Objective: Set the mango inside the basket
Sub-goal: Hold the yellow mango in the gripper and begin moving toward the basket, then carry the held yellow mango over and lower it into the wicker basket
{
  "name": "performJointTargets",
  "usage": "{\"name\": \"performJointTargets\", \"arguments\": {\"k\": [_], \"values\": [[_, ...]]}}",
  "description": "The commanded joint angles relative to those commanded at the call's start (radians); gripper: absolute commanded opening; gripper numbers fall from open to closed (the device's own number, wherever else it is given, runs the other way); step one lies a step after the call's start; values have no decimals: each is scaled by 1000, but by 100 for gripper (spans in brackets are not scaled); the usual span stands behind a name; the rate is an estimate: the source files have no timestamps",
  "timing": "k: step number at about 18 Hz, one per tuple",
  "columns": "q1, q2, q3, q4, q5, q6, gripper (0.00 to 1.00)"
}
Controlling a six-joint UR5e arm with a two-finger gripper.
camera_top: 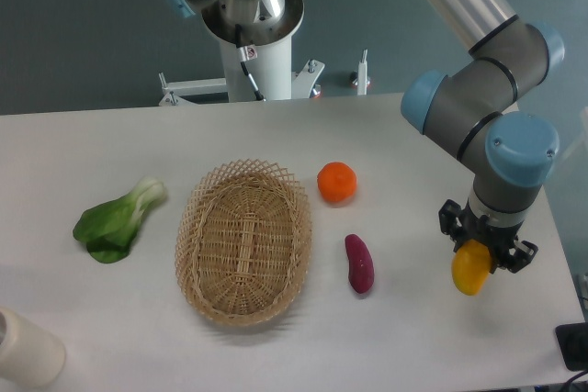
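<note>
Near the table's right edge, the one gripper is clamping the single mango, while one basket, one orange, one purple vegetable and one leafy green are lying toward the middle and left.

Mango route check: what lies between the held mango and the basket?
In the camera view, the purple vegetable lies between the mango, held by the end effector, and the basket.
</note>
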Motion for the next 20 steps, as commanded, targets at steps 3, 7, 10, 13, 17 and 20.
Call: {"name": "performJointTargets", "arguments": {"k": [3, 7, 10, 13, 17, 20], "values": [[0, 0, 0, 0, 0, 0, 43], [0, 0, 0, 0, 0, 0, 43], [0, 2, -8, 2, 0, -2, 43], [-5, 8, -17, 3, 0, -3, 43], [-12, 15, -31, 5, -2, -6, 43], [-38, 21, -40, 5, -5, -27, 43]]}}
